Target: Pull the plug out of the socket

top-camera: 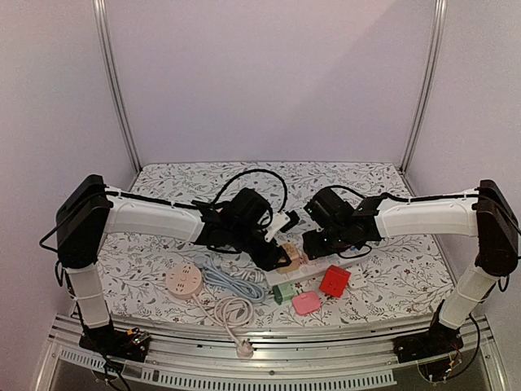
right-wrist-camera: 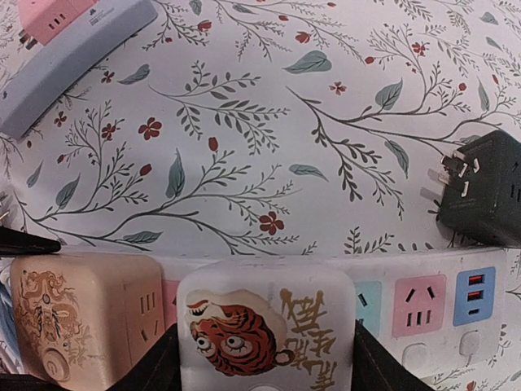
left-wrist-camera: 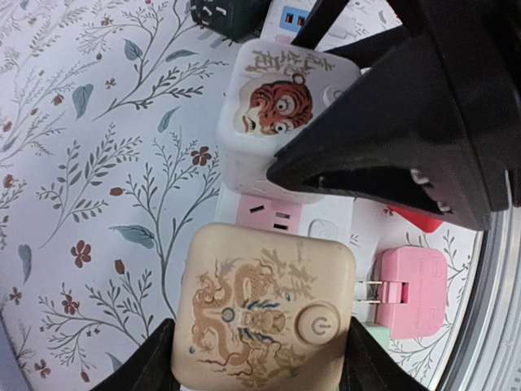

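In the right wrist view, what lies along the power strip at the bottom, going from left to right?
beige dragon plug → white tiger plug → pink socket → blue USB socket

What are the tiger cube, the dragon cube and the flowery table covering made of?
The tiger cube looks like white moulded plastic, smooth and slightly glossy, with rounded edges and a printed picture. The dragon cube seems beige plastic too, satin, with a moulded round button. The table covering is a matte printed sheet, cloth or vinyl; I cannot tell which.
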`<act>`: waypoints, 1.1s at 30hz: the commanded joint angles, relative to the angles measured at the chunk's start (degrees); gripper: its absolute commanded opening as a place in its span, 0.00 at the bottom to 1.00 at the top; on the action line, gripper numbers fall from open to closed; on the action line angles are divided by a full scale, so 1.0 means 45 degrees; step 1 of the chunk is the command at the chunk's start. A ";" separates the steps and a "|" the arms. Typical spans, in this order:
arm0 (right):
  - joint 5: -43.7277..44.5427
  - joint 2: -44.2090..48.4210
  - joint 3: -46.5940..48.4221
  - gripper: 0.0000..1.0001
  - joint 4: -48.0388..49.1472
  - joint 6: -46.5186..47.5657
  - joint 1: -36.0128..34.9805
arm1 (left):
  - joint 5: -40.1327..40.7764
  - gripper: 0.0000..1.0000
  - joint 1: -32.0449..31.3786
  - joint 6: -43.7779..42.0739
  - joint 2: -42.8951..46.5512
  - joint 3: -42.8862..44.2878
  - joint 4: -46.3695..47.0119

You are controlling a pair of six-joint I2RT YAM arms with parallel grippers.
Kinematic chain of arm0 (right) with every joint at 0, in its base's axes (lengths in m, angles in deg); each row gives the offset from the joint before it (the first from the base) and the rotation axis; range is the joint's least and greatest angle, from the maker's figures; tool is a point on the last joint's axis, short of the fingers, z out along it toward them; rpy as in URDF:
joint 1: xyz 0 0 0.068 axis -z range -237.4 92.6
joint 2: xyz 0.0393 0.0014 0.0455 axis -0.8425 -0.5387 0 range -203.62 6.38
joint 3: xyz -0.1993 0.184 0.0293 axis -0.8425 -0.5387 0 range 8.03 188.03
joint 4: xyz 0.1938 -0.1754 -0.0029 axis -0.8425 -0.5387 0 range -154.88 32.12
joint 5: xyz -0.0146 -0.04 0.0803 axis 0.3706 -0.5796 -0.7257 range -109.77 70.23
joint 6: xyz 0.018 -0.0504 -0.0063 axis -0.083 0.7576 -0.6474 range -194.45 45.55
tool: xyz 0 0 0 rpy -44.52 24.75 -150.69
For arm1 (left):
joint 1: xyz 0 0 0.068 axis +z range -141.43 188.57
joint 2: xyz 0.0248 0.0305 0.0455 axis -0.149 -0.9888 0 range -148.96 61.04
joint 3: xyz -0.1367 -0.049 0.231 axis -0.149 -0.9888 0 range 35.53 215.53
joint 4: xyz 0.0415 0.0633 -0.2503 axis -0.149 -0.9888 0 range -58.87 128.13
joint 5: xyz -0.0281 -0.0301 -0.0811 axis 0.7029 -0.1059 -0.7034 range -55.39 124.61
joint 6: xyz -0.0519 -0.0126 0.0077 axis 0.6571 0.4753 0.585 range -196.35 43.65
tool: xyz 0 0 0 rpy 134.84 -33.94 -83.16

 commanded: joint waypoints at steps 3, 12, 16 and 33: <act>-0.0184 0.0078 -0.0295 0.33 0.0657 -0.0171 0.0071 | -0.0100 0.42 -0.0300 0.0091 -0.0355 0.0077 -0.0383; -0.1744 0.0963 -0.1602 0.30 0.1960 -0.1024 0.1262 | -0.0161 0.41 -0.0294 0.0132 -0.0301 -0.0020 -0.0370; -0.1737 0.0988 -0.1570 0.30 0.1888 -0.1016 0.1255 | -0.0188 0.41 -0.0293 0.0142 -0.0314 -0.0022 -0.0304; 0.0884 0.0117 0.0148 0.28 -0.0404 -0.0355 -0.0416 | -0.0457 0.39 -0.0304 0.0289 -0.0511 0.0139 -0.0159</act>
